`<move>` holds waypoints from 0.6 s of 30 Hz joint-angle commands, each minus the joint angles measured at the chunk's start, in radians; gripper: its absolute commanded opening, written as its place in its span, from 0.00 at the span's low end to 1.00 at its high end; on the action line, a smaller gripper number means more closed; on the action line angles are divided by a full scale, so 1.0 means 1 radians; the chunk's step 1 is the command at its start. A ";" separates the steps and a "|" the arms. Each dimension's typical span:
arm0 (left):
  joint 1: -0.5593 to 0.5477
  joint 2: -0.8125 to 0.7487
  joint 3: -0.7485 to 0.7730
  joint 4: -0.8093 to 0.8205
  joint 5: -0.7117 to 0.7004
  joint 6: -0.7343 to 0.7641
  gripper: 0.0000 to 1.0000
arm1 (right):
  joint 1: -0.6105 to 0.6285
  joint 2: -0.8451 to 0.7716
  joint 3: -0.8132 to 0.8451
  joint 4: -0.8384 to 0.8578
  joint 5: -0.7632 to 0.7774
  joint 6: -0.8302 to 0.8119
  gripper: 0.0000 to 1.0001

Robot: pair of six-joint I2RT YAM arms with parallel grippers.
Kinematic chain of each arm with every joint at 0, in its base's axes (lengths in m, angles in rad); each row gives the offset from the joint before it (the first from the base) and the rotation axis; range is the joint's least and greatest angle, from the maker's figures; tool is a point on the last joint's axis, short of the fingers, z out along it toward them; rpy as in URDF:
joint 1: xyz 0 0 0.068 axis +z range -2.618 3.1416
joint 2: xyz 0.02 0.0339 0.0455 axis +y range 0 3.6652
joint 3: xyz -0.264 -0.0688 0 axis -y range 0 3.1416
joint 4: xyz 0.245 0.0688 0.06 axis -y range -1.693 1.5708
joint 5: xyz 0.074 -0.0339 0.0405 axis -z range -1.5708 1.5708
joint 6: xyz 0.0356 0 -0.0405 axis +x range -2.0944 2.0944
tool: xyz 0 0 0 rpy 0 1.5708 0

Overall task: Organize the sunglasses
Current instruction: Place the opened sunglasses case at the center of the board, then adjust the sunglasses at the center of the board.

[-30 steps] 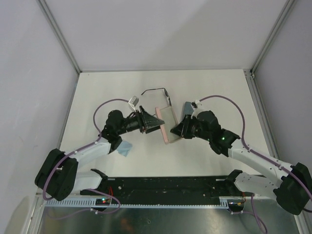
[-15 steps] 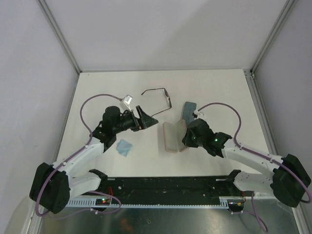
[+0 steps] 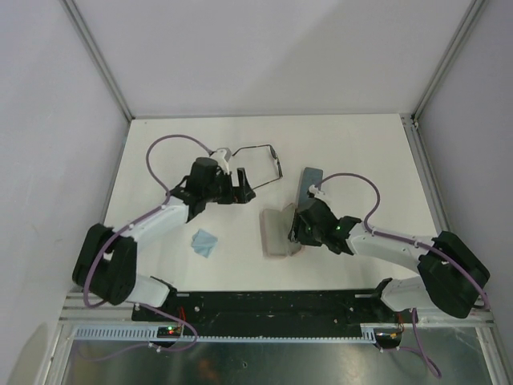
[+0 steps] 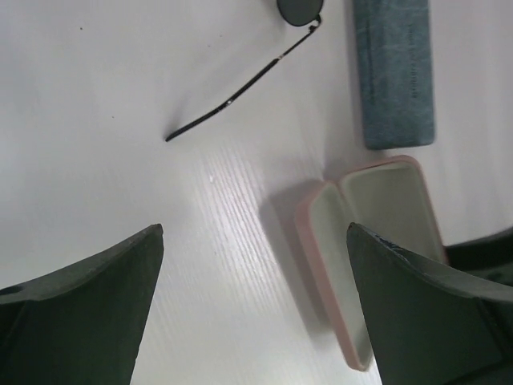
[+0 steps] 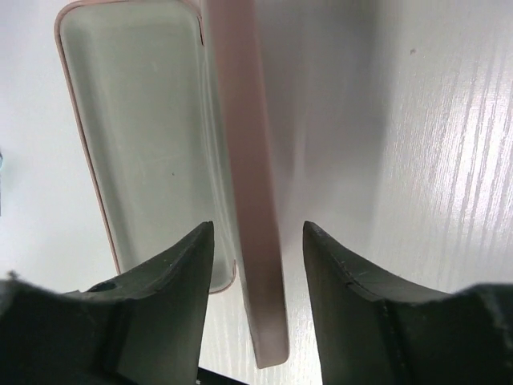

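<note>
Left gripper [image 3: 243,186] is seen with jaws spread wide and nothing between them. It has been drawn off the pink case [image 3: 276,233] and is now aimed at the black wire-framed sunglasses [image 4: 300,8], which lie unfolded on the counter [image 3: 361,144] at 12 o'clock of the case.

Right gripper [image 5: 258,228]: jaws loosened, standing apart astride the lid edge, with gaps visible on both sides.

The case, held upright a second ago, has been laid down open and empty. A blue-grey case [image 3: 308,180] lies shut at its 1 o'clock. The receptacle is judged ready, so fetching the sunglasses is likely next.
</note>
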 commanded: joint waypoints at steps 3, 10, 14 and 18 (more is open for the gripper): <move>-0.062 0.163 0.143 -0.008 -0.112 0.173 1.00 | -0.049 -0.103 0.015 -0.023 -0.006 -0.025 0.54; -0.103 0.373 0.304 -0.014 -0.092 0.422 0.98 | -0.132 -0.224 0.015 -0.114 -0.049 -0.080 0.55; -0.106 0.449 0.368 -0.044 -0.116 0.500 0.96 | -0.166 -0.282 0.016 -0.155 -0.069 -0.107 0.55; -0.105 0.522 0.429 -0.089 -0.142 0.530 0.92 | -0.197 -0.314 0.015 -0.170 -0.090 -0.120 0.55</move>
